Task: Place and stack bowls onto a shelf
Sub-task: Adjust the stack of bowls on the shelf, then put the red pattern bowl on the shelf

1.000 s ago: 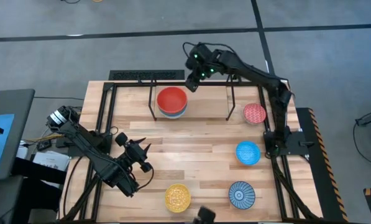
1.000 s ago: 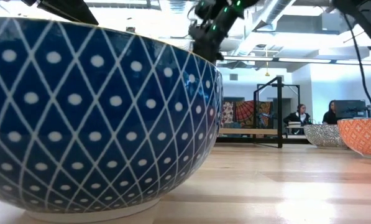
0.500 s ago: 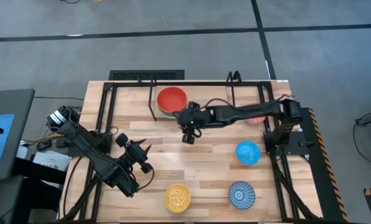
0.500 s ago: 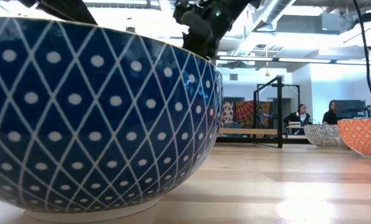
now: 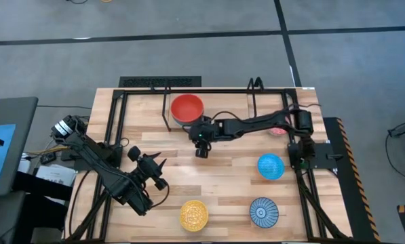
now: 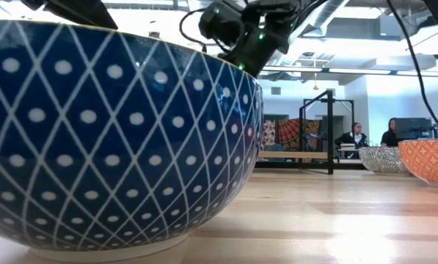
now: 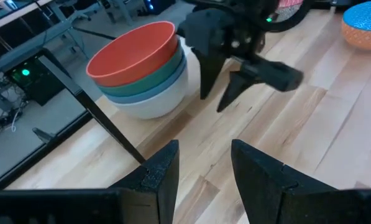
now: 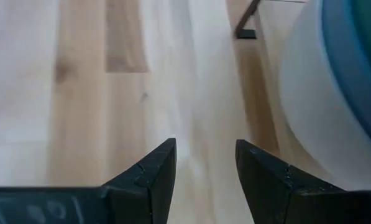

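Observation:
A stack of bowls [image 5: 187, 109], red on top, then green, blue and white [image 7: 141, 70], stands on its white bottom bowl on light wood between the shelf's black wire uprights [image 5: 166, 112]. My right gripper [image 5: 201, 150] is open and empty, pointing down just above the wood on the near side of the stack. It also shows in the left wrist view [image 7: 214, 103]. In the right wrist view [image 8: 204, 168] the white bowl's wall [image 8: 309, 112] is beside it. My left gripper [image 5: 156, 172] is open and empty at the near left and faces the stack [image 7: 204, 168].
A red-pink patterned bowl [image 5: 278, 127] sits partly under my right arm. A speckled light blue bowl [image 5: 271, 166], a blue-white patterned bowl [image 5: 264, 211] and a yellow patterned bowl [image 5: 194, 215] stand toward the near edge. The patterned blue bowl [image 6: 116, 139] fills the low view.
My right gripper has come from above the far edge behind the shelf toward the near edge and down, past the bowl stack. It now hangs low on the stack's near side. The stack has stayed put.

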### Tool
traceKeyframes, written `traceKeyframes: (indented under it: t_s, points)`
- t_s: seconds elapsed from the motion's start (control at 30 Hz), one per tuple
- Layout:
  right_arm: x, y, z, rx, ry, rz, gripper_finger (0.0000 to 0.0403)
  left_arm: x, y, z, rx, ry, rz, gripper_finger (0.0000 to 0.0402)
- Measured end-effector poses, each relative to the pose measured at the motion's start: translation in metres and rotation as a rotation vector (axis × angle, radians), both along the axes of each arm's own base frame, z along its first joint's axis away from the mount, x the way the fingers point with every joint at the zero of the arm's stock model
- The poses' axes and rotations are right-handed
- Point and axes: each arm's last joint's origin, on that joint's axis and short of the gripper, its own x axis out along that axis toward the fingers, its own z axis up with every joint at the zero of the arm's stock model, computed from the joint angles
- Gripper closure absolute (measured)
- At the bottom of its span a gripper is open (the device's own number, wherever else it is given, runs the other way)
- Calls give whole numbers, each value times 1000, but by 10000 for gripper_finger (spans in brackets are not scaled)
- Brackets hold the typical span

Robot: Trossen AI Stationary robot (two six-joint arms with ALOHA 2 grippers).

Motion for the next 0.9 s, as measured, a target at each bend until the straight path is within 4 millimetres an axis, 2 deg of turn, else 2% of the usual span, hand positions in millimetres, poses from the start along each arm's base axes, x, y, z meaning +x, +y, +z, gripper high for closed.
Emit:
traceKeyframes:
  t_s: [0.17, 0.33, 0.73, 0.8, 0.9]
  points:
    - [2, -6, 3, -81, -21, -36, 212, 0, 0, 0, 0, 2, -3, 269]
    - [2, -13, 14, -151, -70, -68, 212, 0, 0, 0, 1, 3, -3, 269]
    - [-5, -43, 12, -214, -23, -164, 212, 0, 0, 0, 1, 3, -3, 269]
    - [-11, -37, 14, -188, 25, -168, 212, 0, 0, 0, -4, 6, -2, 269]
    - [-20, -16, 22, -136, 80, -171, 212, 0, 0, -1, -18, 19, -2, 269]
